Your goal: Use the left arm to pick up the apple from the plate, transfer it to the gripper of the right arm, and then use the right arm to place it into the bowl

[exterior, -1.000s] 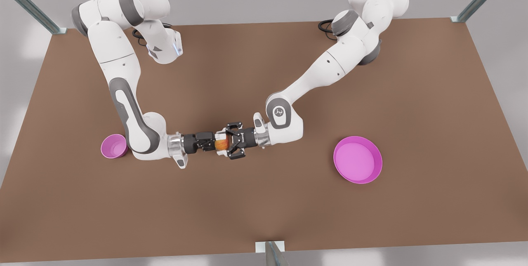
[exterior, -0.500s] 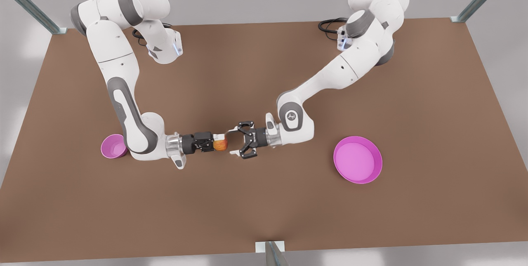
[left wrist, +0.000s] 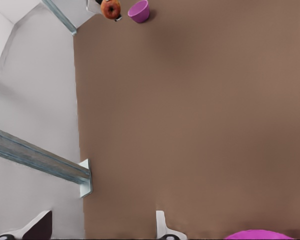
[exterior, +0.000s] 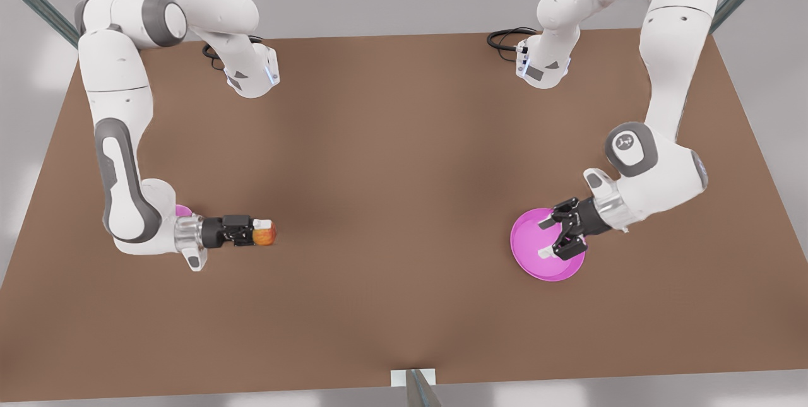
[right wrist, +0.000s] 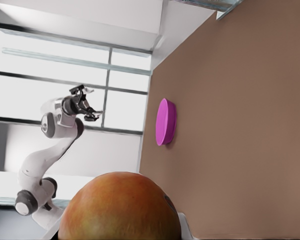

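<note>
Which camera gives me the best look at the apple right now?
The front view: it shows the whole apple shut between the right gripper fingers, above the table near the bowl. The right wrist view shows its upper half very close. The left wrist view shows it small and far off, beside the bowl.

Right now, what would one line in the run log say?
right hand: shut on apple, beside bowl | left hand: open, over plate | apple not yet in bowl
</note>
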Motion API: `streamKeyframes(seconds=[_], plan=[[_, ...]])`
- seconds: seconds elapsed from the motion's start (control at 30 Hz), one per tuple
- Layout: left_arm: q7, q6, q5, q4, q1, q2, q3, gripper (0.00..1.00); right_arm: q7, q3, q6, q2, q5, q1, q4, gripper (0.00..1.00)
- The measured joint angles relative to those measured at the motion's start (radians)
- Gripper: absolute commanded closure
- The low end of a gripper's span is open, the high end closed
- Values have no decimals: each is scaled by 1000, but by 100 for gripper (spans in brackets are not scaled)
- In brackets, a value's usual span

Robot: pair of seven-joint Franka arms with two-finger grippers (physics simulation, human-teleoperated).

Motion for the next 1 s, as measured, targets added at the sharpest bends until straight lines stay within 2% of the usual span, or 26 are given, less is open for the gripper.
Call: streamKeyframes(seconds=[0.1,0.17,0.2,0.27,0.33,0.4,0.57,0.73,1.0], plan=[[-239,-256,350,182,2,-69,29,0,3,-1,-55,0,-100,-93,43,27],[-431,-412,501,254,5,-105,35,0,5,-2,-92,0,-160,-144,68,27],[-523,-475,531,270,-32,-134,99,0,6,-2,-109,0,-189,-166,82,27],[-690,-571,512,262,-267,-202,426,0,7,-4,-141,0,-233,-191,102,27],[-841,-630,488,210,-484,-273,675,0,8,-3,-164,0,-272,-218,116,27],[-975,-668,464,206,-569,-272,764,0,9,-3,-180,0,-311,-249,133,27],[-1253,-665,408,230,-571,-153,797,0,11,-5,-211,1,-398,-295,191,27],[-1464,-656,377,231,-569,-155,798,0,12,-6,-220,2,-481,-314,222,27],[-1716,-651,369,232,-570,-160,797,0,14,-11,-131,8,-631,-319,218,27]])
